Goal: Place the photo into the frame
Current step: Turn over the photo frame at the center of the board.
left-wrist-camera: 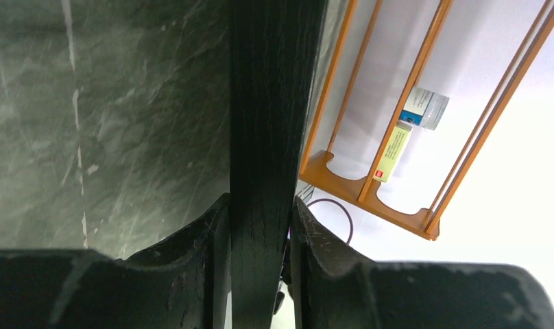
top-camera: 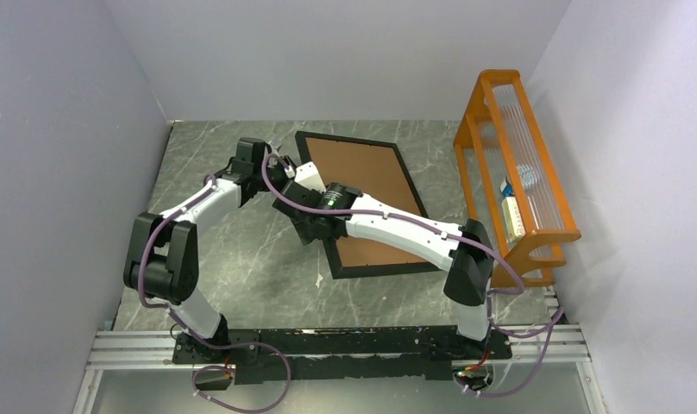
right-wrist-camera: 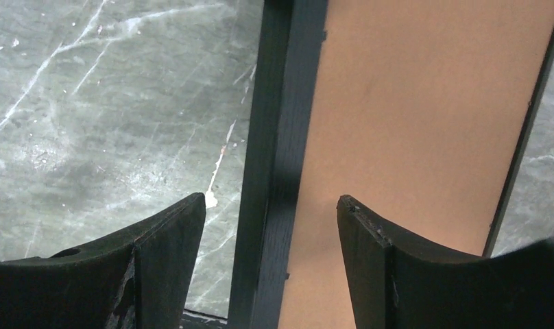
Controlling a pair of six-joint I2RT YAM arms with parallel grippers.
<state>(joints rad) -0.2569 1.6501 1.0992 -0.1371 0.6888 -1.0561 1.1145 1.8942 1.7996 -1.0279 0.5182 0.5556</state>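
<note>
The frame [top-camera: 349,140], backing board [top-camera: 367,172] uppermost and left side raised off the table [top-camera: 241,276], is being pinched at its left rail by the left gripper [left-wrist-camera: 259,202]. The right gripper [right-wrist-camera: 271,199] is being held open, empty, astride that stiff, thin rail. The photo is perhaps hidden beneath.

A dark grey marble-patterned tabletop [top-camera: 241,285] with pale veins is enclosed by a plain pale grey left wall [top-camera: 60,129], back wall [top-camera: 328,52] and right wall [top-camera: 647,129]. An orange wooden rack [top-camera: 499,79] stands beside the right wall, holding a small blue-labelled bottle [left-wrist-camera: 425,108] and a yellow-green box [left-wrist-camera: 392,152]. Aluminium rails [top-camera: 138,352] line the near edge under soft, even light
</note>
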